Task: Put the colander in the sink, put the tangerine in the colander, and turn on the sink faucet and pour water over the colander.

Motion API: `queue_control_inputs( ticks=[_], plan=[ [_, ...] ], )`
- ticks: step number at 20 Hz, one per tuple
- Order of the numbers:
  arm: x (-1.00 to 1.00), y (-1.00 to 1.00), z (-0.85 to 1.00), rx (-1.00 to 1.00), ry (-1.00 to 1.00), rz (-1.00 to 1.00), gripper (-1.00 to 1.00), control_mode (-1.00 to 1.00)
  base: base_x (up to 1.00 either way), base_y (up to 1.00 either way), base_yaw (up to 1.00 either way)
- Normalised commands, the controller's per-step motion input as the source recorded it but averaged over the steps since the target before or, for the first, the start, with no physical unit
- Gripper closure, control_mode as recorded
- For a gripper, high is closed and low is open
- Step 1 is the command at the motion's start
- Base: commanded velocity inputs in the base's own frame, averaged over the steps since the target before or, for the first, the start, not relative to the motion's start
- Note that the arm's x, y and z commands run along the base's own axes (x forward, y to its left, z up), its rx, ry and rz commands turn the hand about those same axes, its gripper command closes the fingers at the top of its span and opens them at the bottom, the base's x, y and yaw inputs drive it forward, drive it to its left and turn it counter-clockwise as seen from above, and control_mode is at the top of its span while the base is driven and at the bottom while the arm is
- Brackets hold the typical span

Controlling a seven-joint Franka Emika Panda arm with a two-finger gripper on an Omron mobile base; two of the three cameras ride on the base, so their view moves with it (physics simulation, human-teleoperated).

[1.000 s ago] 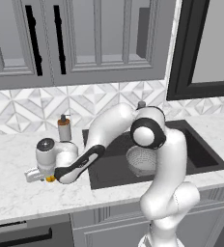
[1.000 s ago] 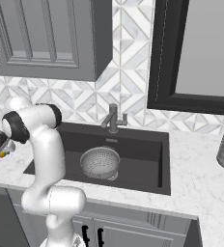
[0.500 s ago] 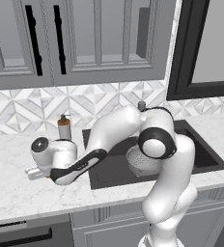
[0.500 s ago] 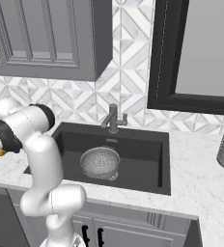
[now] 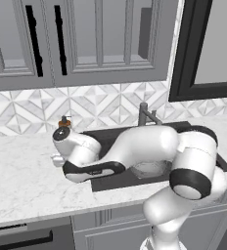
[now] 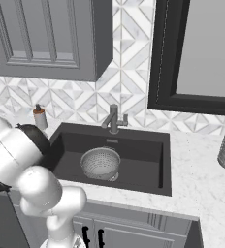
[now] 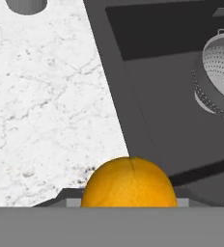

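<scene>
One step down, colander (image 6: 101,163) sits in the sink (image 6: 148,164), left of middle on its floor. From my hand cam the tangerine (image 7: 129,183) is right at the gripper (image 7: 128,202), over the worktop's edge beside the sink's left rim — looks grasped, though the fingertips are cut off so I can't swear to it. Colander lies up and to the right in that view, so that's the carry. Faucet (image 6: 114,118) stands behind at the back rim — no water visible.
</scene>
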Motion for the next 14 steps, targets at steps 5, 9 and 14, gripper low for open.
queue_control_inputs(
  ticks=[5, 9, 14],
  plan=[
    [0.02, -1.0, 0.21, 0.0, 0.0, -0.42, 1.0, -1.0, 0.0, 0.0, 0.0],
    [0.06, -1.0, 0.0, -0.03, 0.0, -0.4, 1.0, -1.0, 0.0, 0.0, 0.0],
    [0.31, -1.0, 0.0, -0.02, 0.0, -0.33, 1.0, -1.0, 0.0, 0.0, 0.0]
  ],
)
